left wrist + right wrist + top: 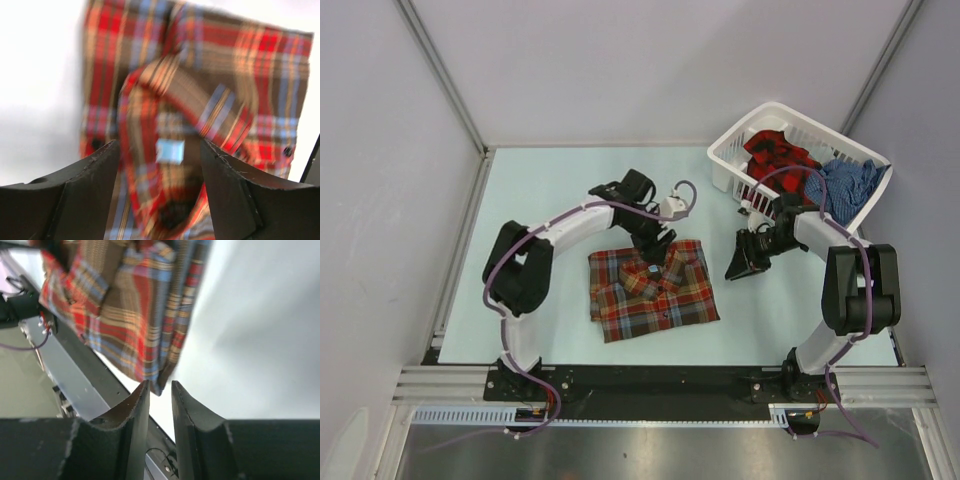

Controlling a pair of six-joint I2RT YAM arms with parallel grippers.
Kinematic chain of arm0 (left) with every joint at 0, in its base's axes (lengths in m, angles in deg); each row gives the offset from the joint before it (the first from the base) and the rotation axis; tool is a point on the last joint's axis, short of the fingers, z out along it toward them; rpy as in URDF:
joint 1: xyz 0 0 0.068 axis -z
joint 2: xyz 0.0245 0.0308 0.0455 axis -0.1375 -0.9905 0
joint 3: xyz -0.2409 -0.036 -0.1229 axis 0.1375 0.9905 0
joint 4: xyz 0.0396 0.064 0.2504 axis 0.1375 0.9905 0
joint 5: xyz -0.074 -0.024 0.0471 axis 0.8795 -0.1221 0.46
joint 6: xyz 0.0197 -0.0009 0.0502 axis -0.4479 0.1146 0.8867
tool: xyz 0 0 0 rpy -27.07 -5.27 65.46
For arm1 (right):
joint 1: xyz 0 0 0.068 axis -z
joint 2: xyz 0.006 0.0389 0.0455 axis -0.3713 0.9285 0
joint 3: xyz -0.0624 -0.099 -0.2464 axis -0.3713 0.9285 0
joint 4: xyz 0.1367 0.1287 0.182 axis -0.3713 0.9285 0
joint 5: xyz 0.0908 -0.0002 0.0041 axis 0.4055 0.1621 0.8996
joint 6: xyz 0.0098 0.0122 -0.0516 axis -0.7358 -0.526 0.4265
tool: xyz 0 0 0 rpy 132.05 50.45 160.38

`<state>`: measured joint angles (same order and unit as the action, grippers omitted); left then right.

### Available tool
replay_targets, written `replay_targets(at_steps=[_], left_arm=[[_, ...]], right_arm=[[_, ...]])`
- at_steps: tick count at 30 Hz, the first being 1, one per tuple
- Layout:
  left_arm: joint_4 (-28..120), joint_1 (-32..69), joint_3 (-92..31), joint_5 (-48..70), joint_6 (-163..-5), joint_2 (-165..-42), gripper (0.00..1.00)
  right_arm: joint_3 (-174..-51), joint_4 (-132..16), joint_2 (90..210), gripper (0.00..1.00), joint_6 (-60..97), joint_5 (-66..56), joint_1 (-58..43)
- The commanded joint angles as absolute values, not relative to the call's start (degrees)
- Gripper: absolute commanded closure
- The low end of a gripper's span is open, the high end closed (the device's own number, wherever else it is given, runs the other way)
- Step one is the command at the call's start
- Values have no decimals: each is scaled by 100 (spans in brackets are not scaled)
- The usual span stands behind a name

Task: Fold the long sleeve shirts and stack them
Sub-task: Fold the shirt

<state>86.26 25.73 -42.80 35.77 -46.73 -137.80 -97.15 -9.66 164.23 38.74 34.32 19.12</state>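
The brown, red-orange and light-blue plaid shirt (652,292) lies folded into a rough square on the table, collar toward the far side. My left gripper (655,250) hovers over the collar (175,100) with its jaws wide open and empty; the shirt's label shows between them. My right gripper (740,266) is to the right of the shirt, off the cloth, its fingers (137,405) a narrow gap apart with nothing between them; the shirt's edge (150,330) lies beyond the tips. The red-and-black shirt (778,152) and the blue checked shirt (850,185) lie bunched in the basket.
The white plastic laundry basket (730,160) stands at the far right of the table, just behind my right arm. Grey walls close in the table at the back and on both sides. A black and metal rail (650,380) runs along the near edge.
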Motion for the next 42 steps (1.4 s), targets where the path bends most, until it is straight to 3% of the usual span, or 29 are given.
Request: replay_targets(at_steps=[1, 10, 17, 20, 21, 24, 27, 42], left_arm=[[8343, 3076, -4914, 3542, -4645, -13979, 29], [7753, 3832, -5371, 3111, -4320, -14647, 26], [7964, 4026, -5749, 2996, -3882, -15175, 24], [8148, 4070, -5732, 3136, -3679, -15211, 39], [8175, 4070, -5697, 3198, -3661, -15141, 55], [8175, 4070, -5390, 3347, -3529, -14765, 82], [7834, 4070, -4986, 3321, -3564, -14264, 97], [7042, 4711, -3140, 2777, -3099, -12715, 100]], right_arm=[[-9459, -1489, 16180, 71, 3303, 3300, 2056], [-9388, -1585, 16364, 71, 3171, 3731, 2136], [-9292, -1717, 16417, 62, 3021, 3846, 2285], [-9256, -1761, 16504, 61, 2986, 3881, 2285], [-9256, -1761, 16540, 60, 2995, 3925, 2285], [-9248, -1735, 16697, 61, 2968, 4048, 2276], [-9221, -1717, 16838, 65, 2951, 4162, 2232], [-9309, -1647, 17603, 72, 3039, 4347, 1564]])
